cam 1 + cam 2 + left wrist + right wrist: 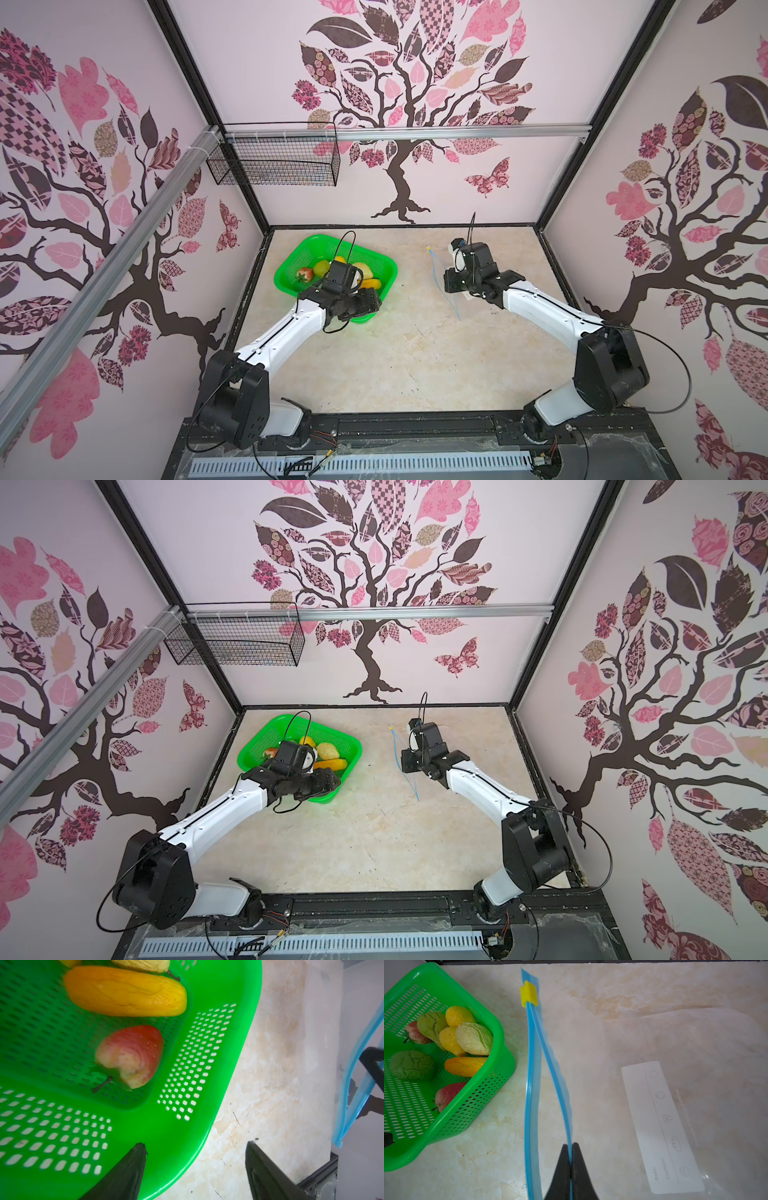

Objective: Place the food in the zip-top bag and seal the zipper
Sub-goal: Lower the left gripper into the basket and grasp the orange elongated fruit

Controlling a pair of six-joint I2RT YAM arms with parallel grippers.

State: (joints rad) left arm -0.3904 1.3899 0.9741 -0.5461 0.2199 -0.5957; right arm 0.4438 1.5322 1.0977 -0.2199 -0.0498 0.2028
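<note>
On the tabletop [395,353], a green basket [499,1043] sits to the left and a clear bag [654,1043] lies flat to the right, near each other but not touching. All the food [450,1039] is in the basket; the bag looks empty.

The right claw [570,1145] is pinched together on the upper lip of the bag's blue zipper [532,1084]. That lip is raised off the lower one, so the mouth gapes in a narrow slit facing the basket, probably to give the food a way in. The yellow slider [529,994] sits at the far end of the strip, leaving the zipper undone.

The left claw [196,1144] hangs over the basket's near corner, its fingers wide apart and holding nothing. A red fruit lies just ahead of it, with a long yellow-orange one beyond. This pose suggests it is still on its way to pick a piece of food. No piece is bagged yet, and sealing comes last.
</note>
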